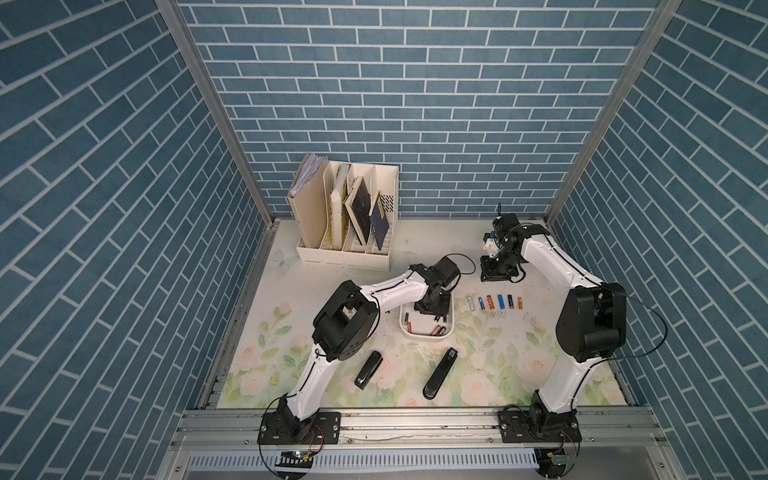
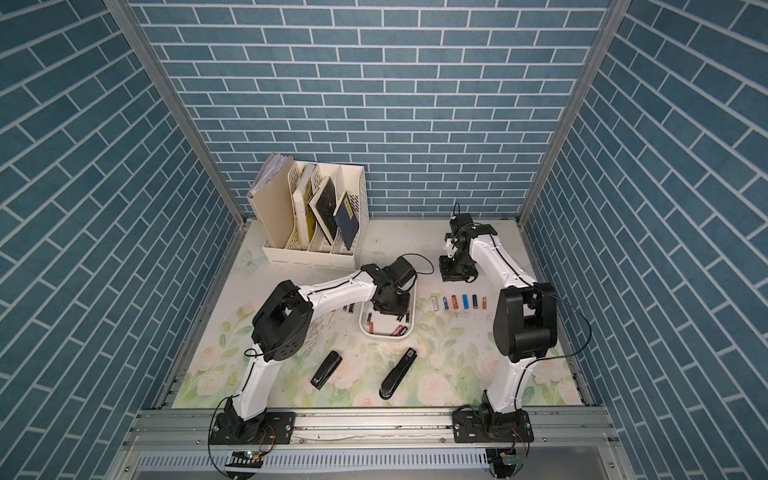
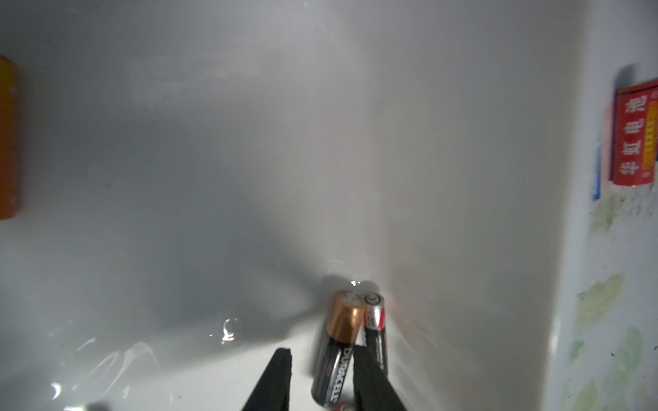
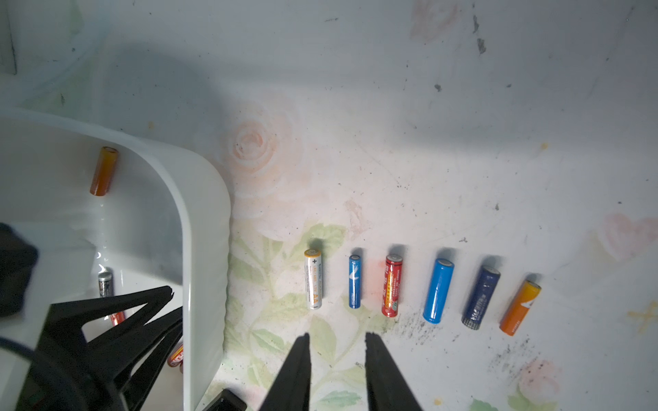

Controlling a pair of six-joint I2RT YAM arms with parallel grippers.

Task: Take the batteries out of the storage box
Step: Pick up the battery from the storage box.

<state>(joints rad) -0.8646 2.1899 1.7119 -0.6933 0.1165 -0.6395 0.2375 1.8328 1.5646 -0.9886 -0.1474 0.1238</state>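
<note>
- Tabletop (image 1: 478, 249): flat floral-print sheet, scuffed with dark specks. It carries everything listed below.
- File organizer (image 1: 345, 216): tall cream plastic with slotted walls and books leaning inside. It stands at the back, well apart from your work.
- Storage box (image 1: 428, 338): shallow glossy white plastic with rounded corners and smooth walls. It sits mid-tabletop with several batteries lying inside.
- Stapler (image 1: 368, 370) and second stapler (image 1: 440, 374): long, black, hard-cased. They are no part of your task.
- Left gripper (image 3: 322, 352): down inside the box, jaws narrowly parted astride one cell. A gap shows on one side, so it is not yet clamped.
- Right gripper (image 4: 337, 336): over bare tabletop near the row, jaws narrowly apart and empty.
- Row of six batteries (image 4: 438, 290): smooth cylinders laid parallel beside the box. By my reading, unloading is partway done.
- Black-and-copper cell (image 3: 338, 352): slick wrap, lying flat and touching a slimmer black-and-red cell (image 3: 375, 331) against the wall. The step in hand looks like the grasp. Next you should close on this cell alone, then lift it clear. Being round and smooth, it may roll or drag its neighbour.
</note>
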